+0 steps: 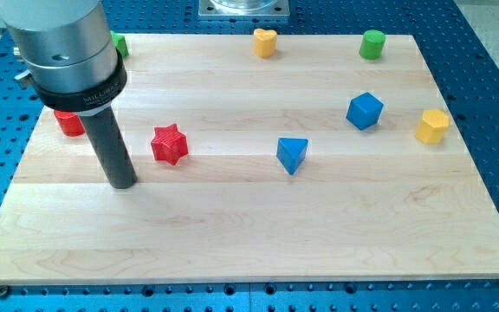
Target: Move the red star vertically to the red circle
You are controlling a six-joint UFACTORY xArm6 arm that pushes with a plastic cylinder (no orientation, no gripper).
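Red plastic, small and hard: the red star (169, 144) sits on the pale wooden table (258, 234) toward the view's left, and the red circle (68, 122), half hidden behind my arm, lies further left and a little higher. I carry no pincer, so nothing opens or holds; I only have my tip (123, 184), resting just left of and below the star, not touching. I judge the star light, stiff and quick to spin, so I would press squarely between two points.
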